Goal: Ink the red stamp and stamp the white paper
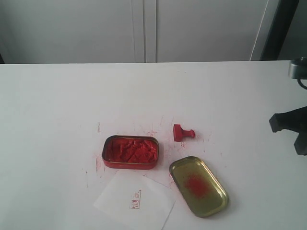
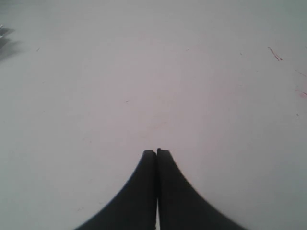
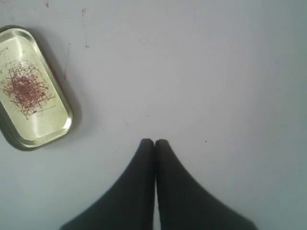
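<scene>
Tabletop (image 1: 57, 105) | red stamp (image 1: 183, 132) lies near tin (image 1: 130, 152) | left end effector (image 2: 157, 152), right end effector (image 3: 154, 142): closed

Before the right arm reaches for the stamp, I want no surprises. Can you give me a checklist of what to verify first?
1. Rectangular red ink tin uncovered: ok, its gold metal lid lies beside it, apart.
2. Small red plastic stamp reachable: ok, clear of tin and lid, though lying on its side.
3. Right gripper open for the grasp: not ok, it is shut.
4. Left gripper empty: ok, shut on nothing.
5. Thin white paper sheet blank: not ok, it bears a small red imprint.
</scene>
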